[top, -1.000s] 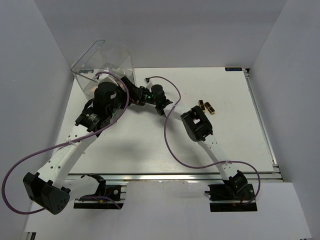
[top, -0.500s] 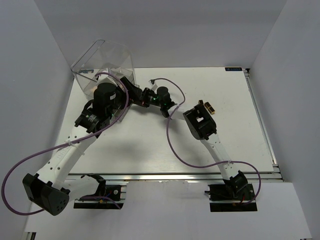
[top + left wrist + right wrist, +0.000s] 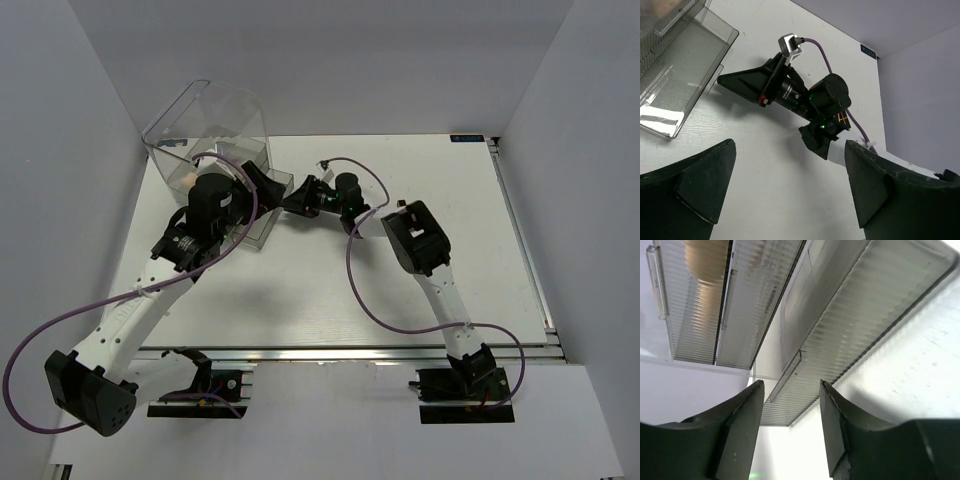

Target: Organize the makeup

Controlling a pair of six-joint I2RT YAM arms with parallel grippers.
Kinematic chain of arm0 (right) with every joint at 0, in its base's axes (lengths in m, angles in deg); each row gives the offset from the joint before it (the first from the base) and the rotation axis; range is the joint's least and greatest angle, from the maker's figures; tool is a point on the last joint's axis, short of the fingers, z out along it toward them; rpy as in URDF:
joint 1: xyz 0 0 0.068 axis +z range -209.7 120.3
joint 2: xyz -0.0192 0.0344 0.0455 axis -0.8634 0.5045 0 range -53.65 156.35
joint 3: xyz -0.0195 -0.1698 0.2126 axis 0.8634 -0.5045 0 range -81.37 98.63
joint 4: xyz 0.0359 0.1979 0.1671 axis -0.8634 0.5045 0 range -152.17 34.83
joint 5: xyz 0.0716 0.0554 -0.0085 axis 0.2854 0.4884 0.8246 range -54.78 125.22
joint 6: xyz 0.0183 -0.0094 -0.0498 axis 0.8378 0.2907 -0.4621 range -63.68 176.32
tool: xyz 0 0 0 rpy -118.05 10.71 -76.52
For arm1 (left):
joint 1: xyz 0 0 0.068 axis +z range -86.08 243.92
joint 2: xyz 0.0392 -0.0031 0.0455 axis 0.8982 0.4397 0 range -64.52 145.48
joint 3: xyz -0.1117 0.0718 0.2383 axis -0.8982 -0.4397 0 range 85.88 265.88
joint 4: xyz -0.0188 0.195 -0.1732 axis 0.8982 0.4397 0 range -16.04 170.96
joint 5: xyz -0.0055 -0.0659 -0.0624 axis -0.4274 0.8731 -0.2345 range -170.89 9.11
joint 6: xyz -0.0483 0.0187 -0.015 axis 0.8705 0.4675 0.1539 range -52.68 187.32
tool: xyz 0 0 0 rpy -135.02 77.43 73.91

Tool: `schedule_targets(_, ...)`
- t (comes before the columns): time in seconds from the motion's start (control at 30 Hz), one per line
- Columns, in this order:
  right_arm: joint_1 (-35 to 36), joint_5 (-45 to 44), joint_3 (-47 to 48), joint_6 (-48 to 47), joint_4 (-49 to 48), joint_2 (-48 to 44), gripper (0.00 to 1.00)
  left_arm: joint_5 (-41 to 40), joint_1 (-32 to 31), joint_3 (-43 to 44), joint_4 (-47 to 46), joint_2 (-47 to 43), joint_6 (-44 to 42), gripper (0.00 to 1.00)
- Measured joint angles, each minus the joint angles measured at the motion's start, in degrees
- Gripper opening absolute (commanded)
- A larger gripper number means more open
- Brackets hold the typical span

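A clear drawer box (image 3: 205, 125) stands at the back left. One ribbed clear drawer (image 3: 265, 212) stands pulled out of it; it also shows in the left wrist view (image 3: 682, 82) and looks empty. A tan sponge (image 3: 707, 260) shows through an upper drawer. My right gripper (image 3: 297, 197) is open, and the drawer's handle (image 3: 786, 376) lies just ahead of its tips (image 3: 791, 385). My left gripper (image 3: 790, 145) is open and empty, beside the box (image 3: 260, 180). A gold glint (image 3: 842, 118) behind the right arm may be the lipstick tubes. The palettes are hidden.
The right arm's elbow (image 3: 415, 240) and its purple cable (image 3: 355, 290) cross the middle of the white table (image 3: 470, 260). The left arm (image 3: 150, 290) runs diagonally from the near left. Grey walls close in both sides.
My right gripper has moved a little to the right across the table, and its arm now covers the lipstick tubes. The drawer now shows further out of the box.
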Motion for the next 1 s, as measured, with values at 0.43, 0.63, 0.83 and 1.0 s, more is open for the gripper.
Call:
schedule_targets(0.43, -4.66, 6.99, -9.99, -21.66, 18.86, -15.26, 0.54, 1.2, 0.0, -1.62, -2.64, -4.46, -1.62, 0.81)
schedule_targets(0.63, -9.68, 4.98, -9.86, -51.63, 43.3, -32.74, 0.34, 4.72, 0.0, -5.84, -7.28, -6.14, -2.8, 0.25)
schedule_targets(0.83, -18.73, 1.84, -6.12, -67.3, 58.25, -43.17, 0.25, 10.71, 0.0, -9.88, -13.51, -4.63, -3.76, 0.68)
schedule_targets(1.0, -27.56, -2.08, 0.15, -75.49, 71.56, -43.1, 0.57, 16.57, 0.0, -10.32, -19.47, 0.13, -3.06, 0.91)
